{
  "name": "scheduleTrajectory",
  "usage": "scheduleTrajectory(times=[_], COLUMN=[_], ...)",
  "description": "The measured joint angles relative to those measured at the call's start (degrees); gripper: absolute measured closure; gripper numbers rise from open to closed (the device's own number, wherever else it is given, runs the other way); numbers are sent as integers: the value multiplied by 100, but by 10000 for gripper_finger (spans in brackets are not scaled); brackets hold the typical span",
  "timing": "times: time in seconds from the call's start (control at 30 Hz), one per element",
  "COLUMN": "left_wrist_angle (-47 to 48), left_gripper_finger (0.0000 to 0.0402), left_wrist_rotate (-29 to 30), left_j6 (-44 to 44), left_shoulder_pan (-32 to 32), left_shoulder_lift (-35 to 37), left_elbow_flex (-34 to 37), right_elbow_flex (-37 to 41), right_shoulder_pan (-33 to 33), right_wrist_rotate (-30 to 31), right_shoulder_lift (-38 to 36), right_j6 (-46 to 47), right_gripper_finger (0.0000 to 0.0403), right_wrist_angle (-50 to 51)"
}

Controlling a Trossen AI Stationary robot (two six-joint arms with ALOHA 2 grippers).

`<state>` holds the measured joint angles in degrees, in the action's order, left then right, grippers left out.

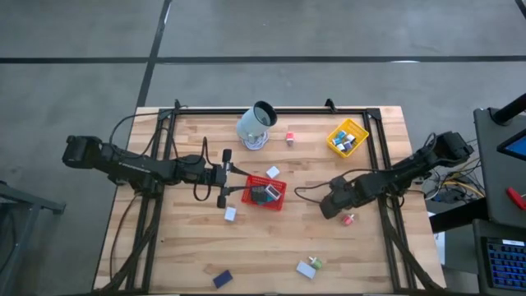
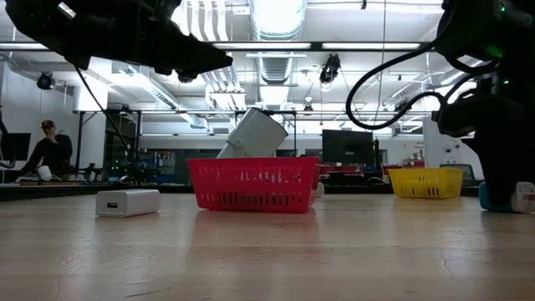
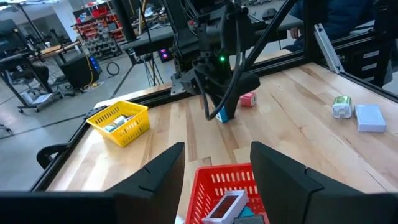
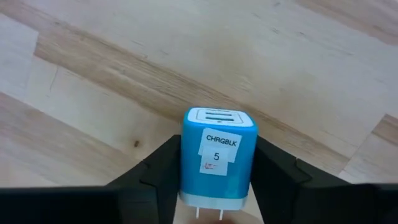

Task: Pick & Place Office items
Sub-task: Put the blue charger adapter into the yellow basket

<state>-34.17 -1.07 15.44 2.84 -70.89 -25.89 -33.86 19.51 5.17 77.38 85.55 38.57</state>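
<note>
Fingers of the right gripper [image 4: 214,180] clamp a blue charger block [image 4: 217,158] on the table [image 4: 124,74]. Left gripper [image 3: 217,180] hovers half-open, empty, over the red tray [image 3: 214,180].

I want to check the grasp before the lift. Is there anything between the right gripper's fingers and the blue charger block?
Nothing visible is in the way. In the right wrist view the blue charger block sits directly between the right gripper's two fingers, which flank both its sides on bare wood. The nearest item, a small pink-red piece, lies beside the gripper, not between.

Workshop — shelving [image 3: 93,25], ceiling lights [image 2: 276,17]
</note>
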Motion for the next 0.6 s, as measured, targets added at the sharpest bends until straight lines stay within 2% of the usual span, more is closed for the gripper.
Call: scheduleTrajectory(times=[0.07, 0.6], left_wrist_angle=[0, -98], left_gripper_finger=[215, 215], left_wrist_rotate=[1, 1], left_j6=[0, 0], left_shoulder_pan=[-1, -1], left_shoulder_lift=[0, 0], left_elbow_flex=[0, 98], right_elbow_flex=[4, 15], right_shoulder_pan=[0, 0], right_wrist_rotate=[2, 86], right_shoulder_lift=[-2, 0], right_j6=[-90, -832], right_gripper_finger=[259, 259], right_wrist_angle=[0, -5])
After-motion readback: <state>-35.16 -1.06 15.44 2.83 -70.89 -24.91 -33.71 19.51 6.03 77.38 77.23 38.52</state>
